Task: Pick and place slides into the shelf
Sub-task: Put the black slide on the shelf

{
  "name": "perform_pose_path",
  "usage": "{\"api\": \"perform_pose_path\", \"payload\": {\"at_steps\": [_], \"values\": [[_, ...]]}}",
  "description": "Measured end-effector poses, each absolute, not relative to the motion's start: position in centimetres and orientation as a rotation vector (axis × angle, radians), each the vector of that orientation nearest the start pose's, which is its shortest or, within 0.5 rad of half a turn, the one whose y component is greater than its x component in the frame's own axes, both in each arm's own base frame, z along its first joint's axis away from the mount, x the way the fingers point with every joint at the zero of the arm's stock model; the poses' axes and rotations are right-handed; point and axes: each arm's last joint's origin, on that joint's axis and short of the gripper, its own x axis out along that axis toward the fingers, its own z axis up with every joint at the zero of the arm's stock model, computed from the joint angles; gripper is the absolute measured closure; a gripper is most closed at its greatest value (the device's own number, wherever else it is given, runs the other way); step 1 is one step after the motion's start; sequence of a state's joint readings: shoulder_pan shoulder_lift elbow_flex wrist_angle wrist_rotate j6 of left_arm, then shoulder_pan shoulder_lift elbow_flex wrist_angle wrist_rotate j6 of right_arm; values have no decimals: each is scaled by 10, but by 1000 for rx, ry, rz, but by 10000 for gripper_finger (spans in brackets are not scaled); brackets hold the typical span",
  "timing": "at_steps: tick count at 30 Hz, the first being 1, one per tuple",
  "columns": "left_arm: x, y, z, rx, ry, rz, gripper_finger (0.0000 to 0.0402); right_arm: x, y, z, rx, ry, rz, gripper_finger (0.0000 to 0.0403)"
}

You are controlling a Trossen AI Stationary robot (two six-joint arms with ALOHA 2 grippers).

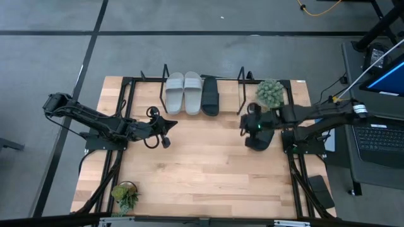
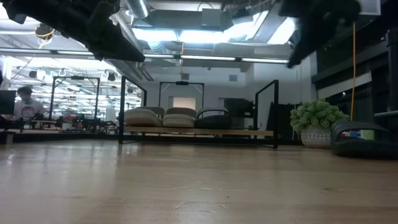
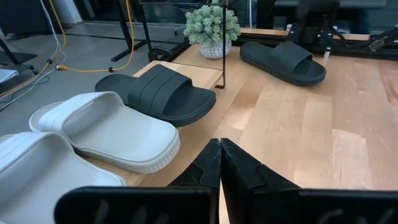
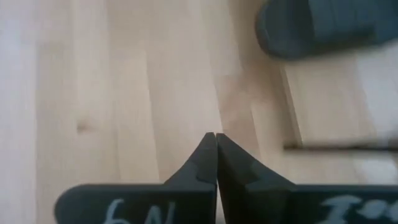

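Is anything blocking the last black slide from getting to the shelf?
Nothing visible lies on the bare wood between the black slide and the shelf. The shelf's free spot is beside the black slide already in it. The potted plant stands just right of that end, close to the path.

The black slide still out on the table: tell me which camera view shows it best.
The left wrist view: the loose black slide lies whole and unobstructed to the right of the plant. In the high view the right arm covers part of it. The low view catches much of it at far right. The right wrist view shows no more than a dark, blurred piece.
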State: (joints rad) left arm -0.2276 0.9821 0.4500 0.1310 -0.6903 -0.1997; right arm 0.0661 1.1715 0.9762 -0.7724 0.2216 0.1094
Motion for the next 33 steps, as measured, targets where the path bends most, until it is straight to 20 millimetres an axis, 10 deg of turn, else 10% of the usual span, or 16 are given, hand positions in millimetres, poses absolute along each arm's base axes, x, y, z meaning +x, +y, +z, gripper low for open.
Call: {"api": "perform_pose_path", "payload": {"at_steps": [33], "values": [[197,-27,216,-50,301,494,398,183,127,233,112,1313,-476,378]]}}
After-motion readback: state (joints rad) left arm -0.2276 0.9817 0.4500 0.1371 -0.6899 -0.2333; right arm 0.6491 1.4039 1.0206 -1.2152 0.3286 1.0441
